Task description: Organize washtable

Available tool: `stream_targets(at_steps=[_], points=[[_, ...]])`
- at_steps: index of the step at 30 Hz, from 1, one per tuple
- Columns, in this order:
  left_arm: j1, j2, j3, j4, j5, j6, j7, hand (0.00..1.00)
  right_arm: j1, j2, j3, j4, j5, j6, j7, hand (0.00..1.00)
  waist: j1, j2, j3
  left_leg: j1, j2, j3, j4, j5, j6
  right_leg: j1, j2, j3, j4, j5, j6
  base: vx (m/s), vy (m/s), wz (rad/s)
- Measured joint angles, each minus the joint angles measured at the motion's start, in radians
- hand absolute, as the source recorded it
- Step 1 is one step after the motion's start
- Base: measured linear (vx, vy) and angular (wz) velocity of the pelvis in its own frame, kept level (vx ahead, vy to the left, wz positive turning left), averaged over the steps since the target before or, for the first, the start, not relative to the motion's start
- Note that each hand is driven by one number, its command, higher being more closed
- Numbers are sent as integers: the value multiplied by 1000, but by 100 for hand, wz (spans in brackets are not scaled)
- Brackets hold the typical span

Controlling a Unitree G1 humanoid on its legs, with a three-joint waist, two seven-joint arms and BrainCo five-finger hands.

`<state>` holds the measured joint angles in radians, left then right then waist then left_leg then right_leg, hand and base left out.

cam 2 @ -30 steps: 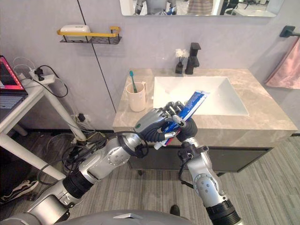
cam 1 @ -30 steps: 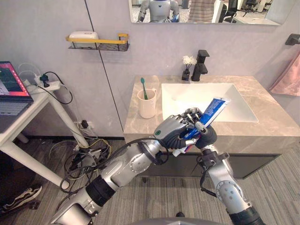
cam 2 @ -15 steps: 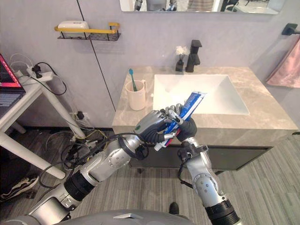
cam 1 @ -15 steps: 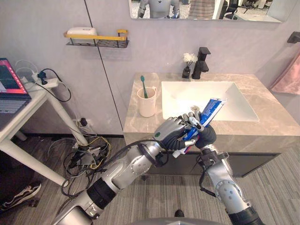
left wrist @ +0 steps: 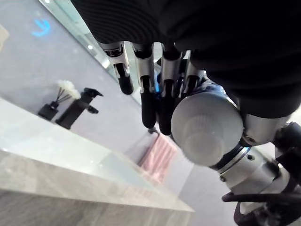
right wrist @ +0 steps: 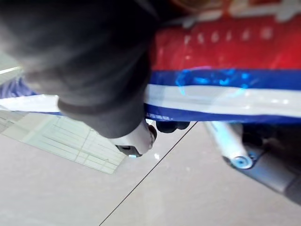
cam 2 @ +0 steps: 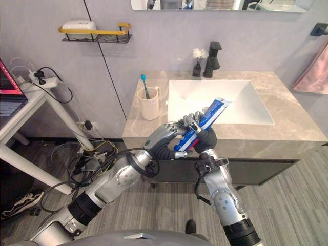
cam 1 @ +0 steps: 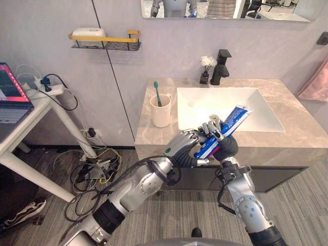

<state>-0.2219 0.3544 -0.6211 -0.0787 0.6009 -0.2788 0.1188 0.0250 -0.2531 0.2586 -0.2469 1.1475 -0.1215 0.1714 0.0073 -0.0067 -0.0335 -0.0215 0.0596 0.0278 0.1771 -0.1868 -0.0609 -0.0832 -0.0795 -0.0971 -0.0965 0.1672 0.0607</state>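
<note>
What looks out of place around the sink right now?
Nothing looks spilled or damaged. The one thing off the counter is the toothpaste tube, held tilted in the right hand above the front edge, the left hand beside its cap end. The cup stands upright.

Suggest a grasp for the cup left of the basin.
Wrap the cup round its body, below the rim, coming in level from the front edge of the counter. It stands upright, and the toothbrush sticks up out of it, so a top-down grasp would likely foul. The basin lies close on its right.
</note>
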Motion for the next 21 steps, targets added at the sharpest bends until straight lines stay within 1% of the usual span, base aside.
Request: stream_targets(at_steps=[3,6,8,11,15,17,19,20,21], points=[[39,14,27,2,16,10,-22,0,0,9,-28,-43,1,-7,4,100,0,5,3,2,0,3,0,0,0,0,0,0,0,0,0,-2,0,-1],[67,16,112,0,17,20,-21,0,0,29,-63,-69,1,-28,6,100,0,6,4,5,1,4,-1,0,0,2,0,0,0,0,0,0,0,0],[74,21,177,-12,17,32,-20,0,2,28,-76,-68,0,-30,5,100,2,6,4,10,0,6,-3,0,0,7,0,-1,-1,-3,-3,0,0,0],[110,29,244,-62,16,36,-16,0,4,27,-80,-67,0,-30,5,100,1,6,6,10,1,6,-3,0,0,7,0,-2,-1,-4,-2,0,0,0],[184,27,310,-83,16,36,-9,0,4,27,-111,-64,-2,-33,2,100,4,6,8,10,1,2,-6,0,0,7,-1,-7,-1,-6,-1,2,-1,1],[242,18,355,-83,15,40,-9,0,3,26,-122,-56,-40,-51,-13,100,5,4,12,9,1,-3,-12,0,0,7,-3,-15,0,-7,0,15,-4,7],[285,-4,381,-82,13,40,-9,0,-6,26,-138,-40,-52,-53,-23,100,11,1,17,9,0,-7,-13,1,1,9,-3,-20,0,-7,0,14,-3,7],[330,-22,395,-76,6,41,-11,0,-42,25,-154,7,-95,-66,-42,100,18,-5,22,9,0,-9,-14,1,1,9,-3,-22,0,-7,0,8,-1,5],[338,-26,396,-74,1,41,-12,0,-51,24,-157,17,-108,-68,-48,100,20,-6,24,9,0,-9,-14,1,1,9,-4,-22,0,-7,0,4,1,4]])
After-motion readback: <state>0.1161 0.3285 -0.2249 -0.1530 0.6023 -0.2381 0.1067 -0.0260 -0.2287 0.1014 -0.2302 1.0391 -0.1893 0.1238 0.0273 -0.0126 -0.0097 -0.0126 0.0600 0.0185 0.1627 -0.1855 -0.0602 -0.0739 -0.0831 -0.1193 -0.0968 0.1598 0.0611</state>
